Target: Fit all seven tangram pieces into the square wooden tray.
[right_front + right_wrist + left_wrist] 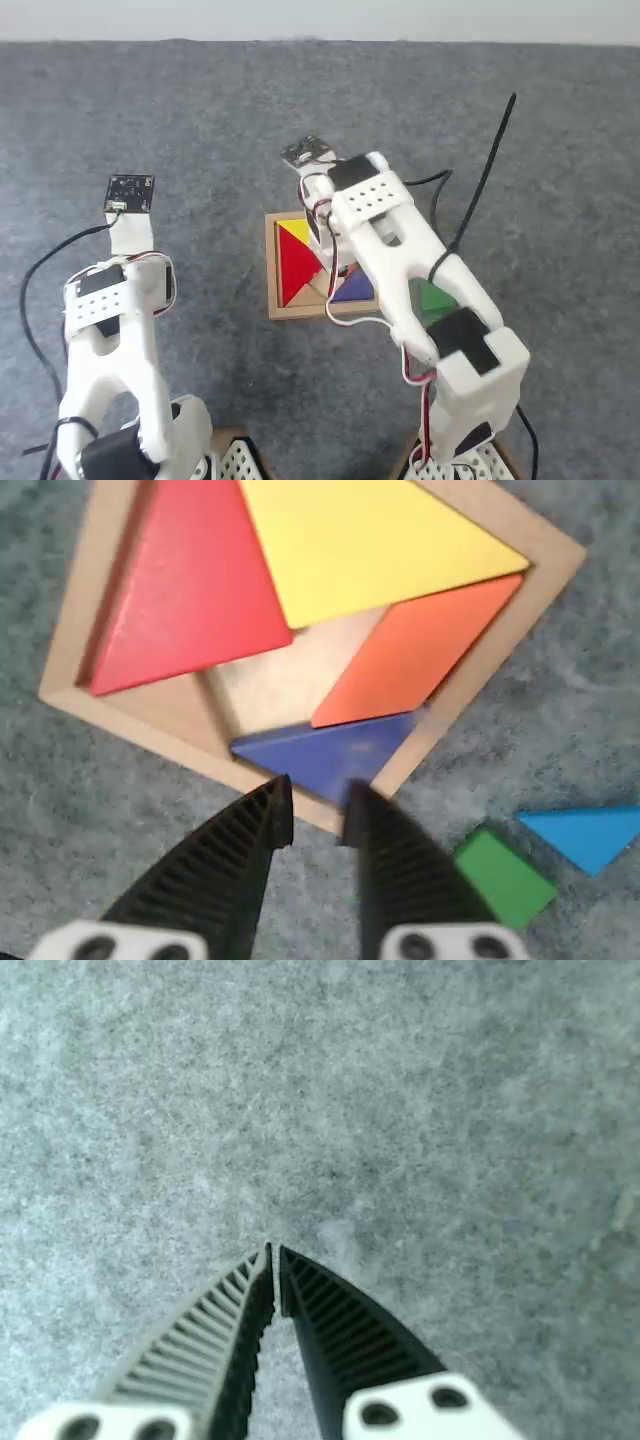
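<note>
far to the left, my left hand point(274, 1252) hangs over the grey desk point(200, 110), well apart from everything else. its two ribbed fingers are pressed together at the tips, with nothing between them.

toward the middle of the desk lies the square wooden tray point(272, 290). the red triangle point(190, 600) lies flat inside it along the left side. the yellow triangle point(370, 540) fills the far side, and one of its edges touches the red one. the orange slanted piece point(420, 650) sits against the yellow triangle on the tray's right side. between the red and the orange pieces a patch of bare wood shows on the tray floor. the dark blue triangle point(325, 752) is at the near right corner, touching the low end of the orange piece. it seems to lap over the rim there, and i cannot tell whether it lies flat in the tray.

my right hand point(318, 800) is over that same corner, just beside the dark blue triangle. its fingers stand a little apart, with a narrow gap that shows the tray rim, and they grip nothing. from above, my right arm crosses over the right part of the tray.

further right, two pieces lie on the desk outside the tray. the green square point(505, 875) is near the tray's corner, and the light blue triangle point(585, 835) is just beside it, a little farther from the tray.
</note>
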Available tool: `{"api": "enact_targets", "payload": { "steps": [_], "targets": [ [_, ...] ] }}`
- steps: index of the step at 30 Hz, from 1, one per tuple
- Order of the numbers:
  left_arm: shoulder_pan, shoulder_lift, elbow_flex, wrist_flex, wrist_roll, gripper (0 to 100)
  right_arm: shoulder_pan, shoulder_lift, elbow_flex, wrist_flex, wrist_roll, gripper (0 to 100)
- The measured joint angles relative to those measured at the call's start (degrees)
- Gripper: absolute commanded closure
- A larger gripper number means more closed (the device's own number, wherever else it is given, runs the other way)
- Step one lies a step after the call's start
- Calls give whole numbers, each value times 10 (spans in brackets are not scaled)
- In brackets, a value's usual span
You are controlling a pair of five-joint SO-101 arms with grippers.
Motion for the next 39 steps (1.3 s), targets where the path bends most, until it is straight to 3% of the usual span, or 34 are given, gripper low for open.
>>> {"api": "enact_targets", "payload": {
  "steps": [9, 15, 26, 30, 39],
  "targets": [
    [0, 0, 0, 0, -14, 988, -44, -33, 144, -199, 0, 977],
    [0, 0, 0, 0, -16, 988, -44, 11, 160, -322, 0, 976],
    [0, 0, 0, 0, -16, 988, -88, 14, 156, -331, 1, 976],
    [0, 0, 0, 0, -16, 988, -94, -3, 146, -273, 34, 976],
    [0, 0, 0, 0, -16, 988, -25, -200, 247, -223, 69, 976]
  ]
}}
